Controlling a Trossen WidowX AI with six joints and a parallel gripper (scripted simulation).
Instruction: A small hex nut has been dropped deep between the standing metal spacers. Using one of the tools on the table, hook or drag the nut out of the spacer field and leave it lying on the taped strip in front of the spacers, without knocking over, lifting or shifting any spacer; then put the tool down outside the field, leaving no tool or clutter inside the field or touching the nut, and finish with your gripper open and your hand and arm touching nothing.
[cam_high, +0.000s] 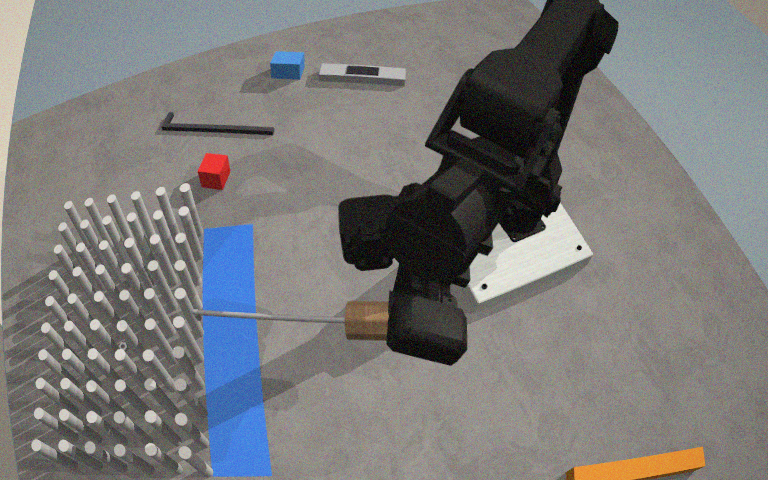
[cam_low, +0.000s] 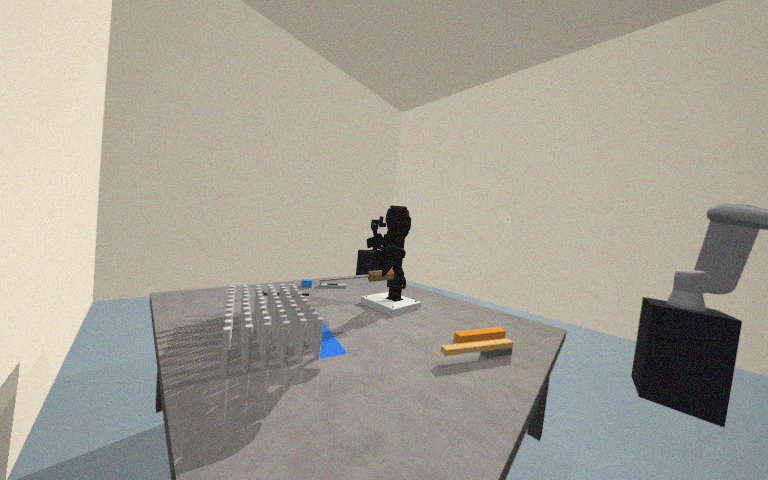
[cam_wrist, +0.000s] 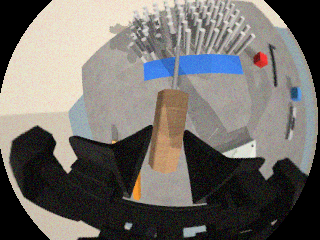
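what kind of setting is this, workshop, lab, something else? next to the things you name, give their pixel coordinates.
Probably a robotics test room: a black arm on a white base plate (cam_high: 535, 266) (cam_low: 376, 301), a field of standing metal spacers (cam_high: 126, 294) (cam_low: 266, 339) (cam_wrist: 200, 37) on the table, and a second, grey arm (cam_low: 727, 249) on a black pedestal (cam_low: 685, 362).

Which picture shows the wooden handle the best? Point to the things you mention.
The wrist view: the whole wooden handle (cam_high: 366, 320) (cam_low: 380, 275) (cam_wrist: 169, 131) sits up close between the gripper's fingers. The top view shows only one end, because the gripper hides the rest. The exterior view shows it small and far away.
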